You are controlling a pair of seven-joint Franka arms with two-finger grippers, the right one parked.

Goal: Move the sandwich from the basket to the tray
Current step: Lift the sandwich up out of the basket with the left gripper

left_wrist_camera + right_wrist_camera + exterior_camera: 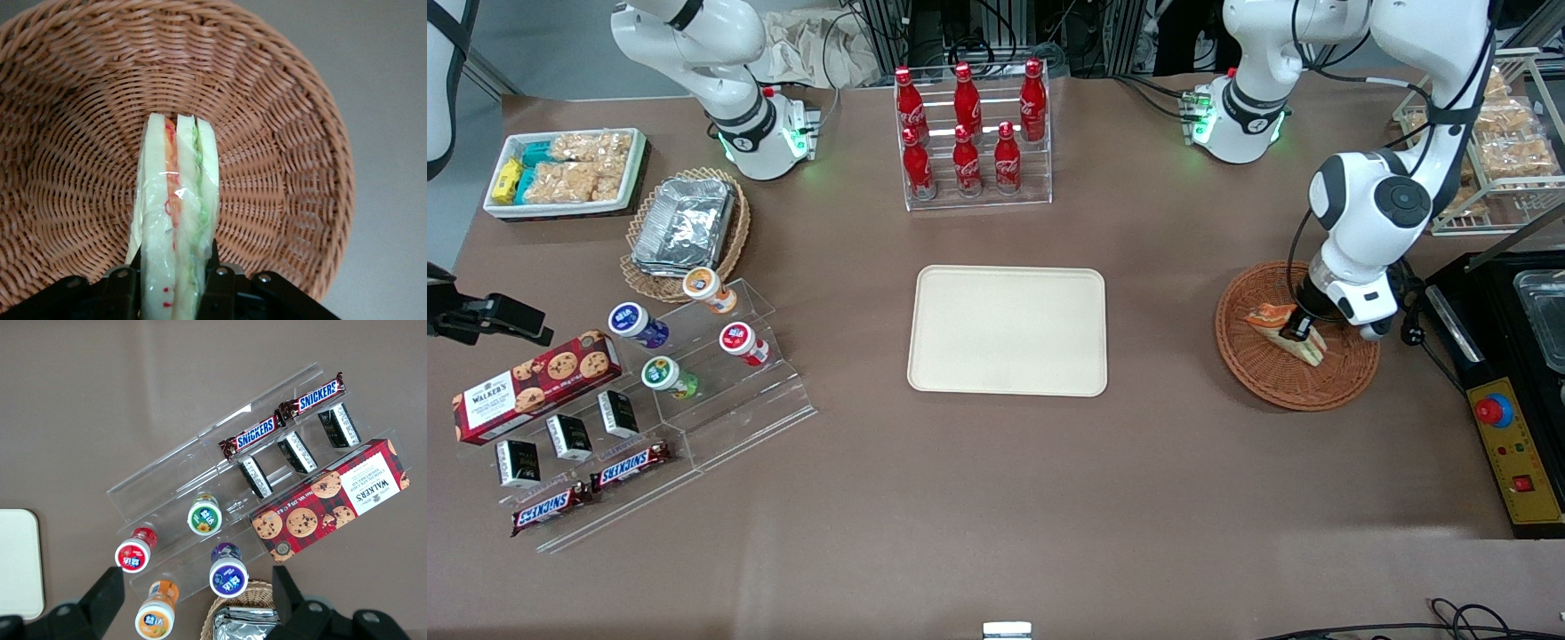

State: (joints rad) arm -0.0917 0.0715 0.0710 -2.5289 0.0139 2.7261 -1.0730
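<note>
gripping the sandwich [177, 213] from both flat sides, my tool [1296, 332] is down inside the basket [1343, 382], its fingers [220, 283] pressed against the outer bread slices so the wedge stands on edge between them. in my wrist camera the bread layers run straight away from the tool, with a red-orange filling line in one gap and a green one in the next, all under clear wrap. the woven floor and wall of the basket [80, 133] curve around the sandwich on every side.

from the front, the sandwich [1303, 345] sits in the basket with its orange end [1270, 313] pointing toward the tray [1008, 330]. the basket is on the brown worktop [996, 498] toward my arm's end, and the cream tray lies flat in the middle of the worktop, well apart from the basket, with nothing on it. a clear rack of red bottles [969, 124] stands farther from the front camera than the tray. toward the parked arm's end are a cookie box [534, 384] and snickers bars [630, 464] on a clear stand.
</note>
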